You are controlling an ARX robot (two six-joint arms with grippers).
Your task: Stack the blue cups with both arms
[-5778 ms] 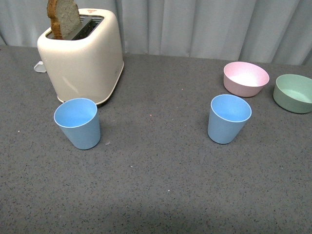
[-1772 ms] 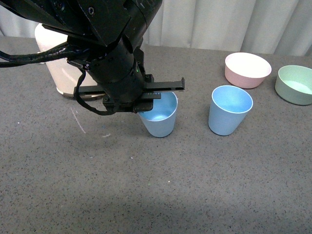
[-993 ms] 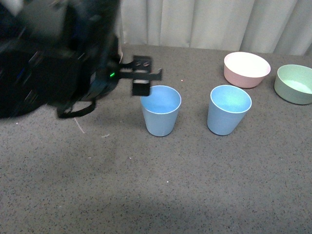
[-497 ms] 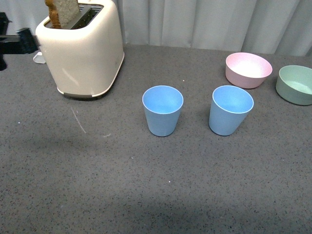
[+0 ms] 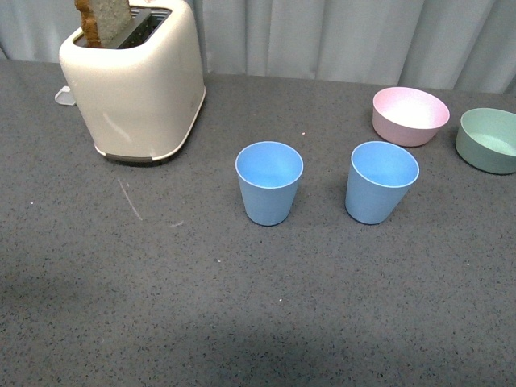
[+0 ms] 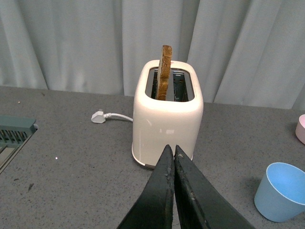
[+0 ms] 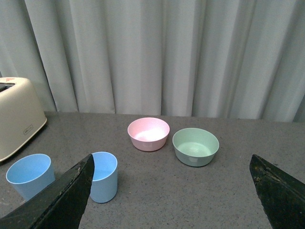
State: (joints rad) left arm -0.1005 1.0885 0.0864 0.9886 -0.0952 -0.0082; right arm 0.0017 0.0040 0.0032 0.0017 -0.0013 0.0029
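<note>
**Grippers.** The left gripper has its black flat fingers pressed together with nothing between them. It hangs above the table, pointed at the toaster and clear of both cups. The right gripper has its fingers spread wide and empty, and it is held high, facing the bowls. Neither arm appears in the front view.

**Task items.** There are two light-blue matte plastic tumblers, tapered and handleless. The toaster-side cup and the bowl-side cup stand upright, mouths up, near each other but apart, and are not yet nested.

**Judgement.**
- Stacking has not begun.
- The side-by-side, mid-table placement appears to bring both cups within reach of the open right gripper.
- The taper should let one cup drop into the other.
- The thin, smooth walls may slip or tip under an off-centre pinch.

**Surroundings.**
- The dark grey speckled table is flat and slightly rough.
- A glossy cream toaster with rounded corners holds a brown bread slice upright in one slot. It stands well to the left of the cups.
- A shallow pink bowl and a green bowl sit beyond the bowl-side cup.
- A pale pleated curtain hangs behind.
</note>
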